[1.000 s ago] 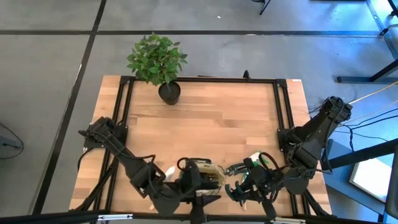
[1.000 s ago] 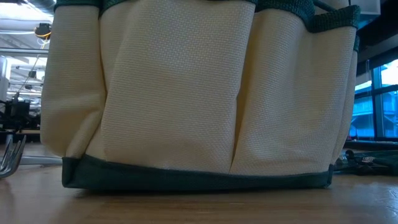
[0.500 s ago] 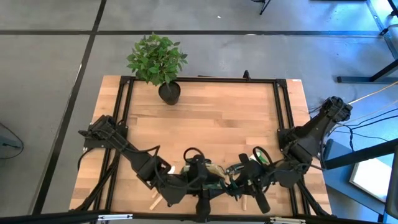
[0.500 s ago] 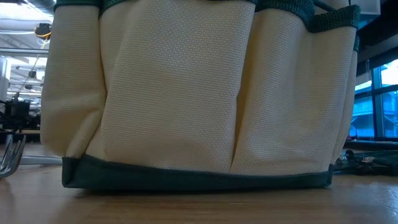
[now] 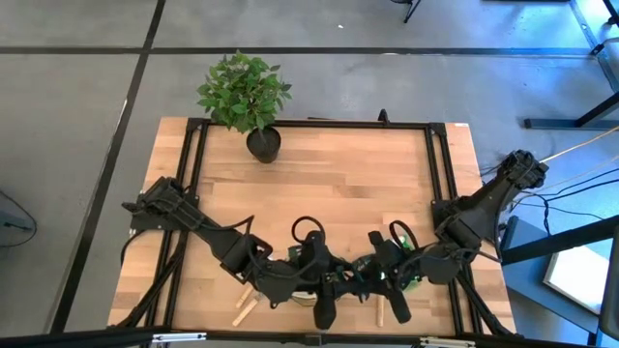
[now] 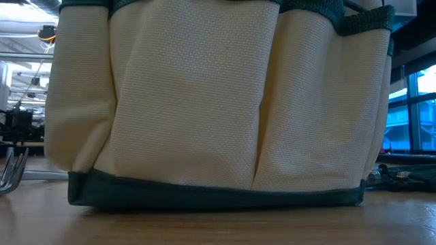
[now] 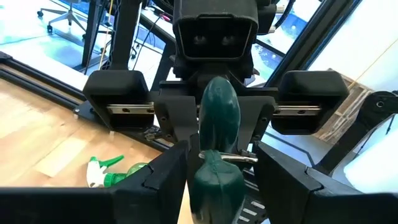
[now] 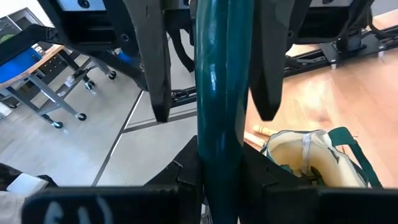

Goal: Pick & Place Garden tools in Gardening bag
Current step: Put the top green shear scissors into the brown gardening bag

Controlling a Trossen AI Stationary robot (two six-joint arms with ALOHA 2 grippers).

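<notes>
My right gripper (image 5: pixel 360 276) is shut on a tool with a teal-green handle (image 8: pixel 219 93), which looks like pruners, near the table's near edge at the middle. My left gripper (image 5: pixel 337 280) faces it from the left. It is open, with a finger (image 8: pixel 152 62) on either side of the handle's free end (image 7: pixel 214 180) and a gap showing on both sides. The tan and green gardening bag (image 6: pixel 204 102) stands on the table under the two grippers. Its open top shows in the right wrist view (image 8: pixel 311 155). My right gripper pinches the green handle (image 8: pixel 217 149) between its two fingers. The fingers come level from the table's right side and lie along the handle. The handle sticks out forward past the fingertips, between my left gripper's fingers. The tool is lifted clear of the table.
A green spray bottle (image 7: pixel 112 171) lies on the table near the right arm. Three wooden-handled tools lie near the near edge (image 5: pixel 245 302) (image 5: pixel 378 314). Metal fork tines (image 6: pixel 10 173) show beside the bag. A potted plant (image 5: pixel 263 143) stands at the far left.
My right gripper has carried the green-handled tool toward the table's left. My left gripper has moved a little right to meet it. The two now face each other with the handle between the left fingers. The bag has stayed in place.
</notes>
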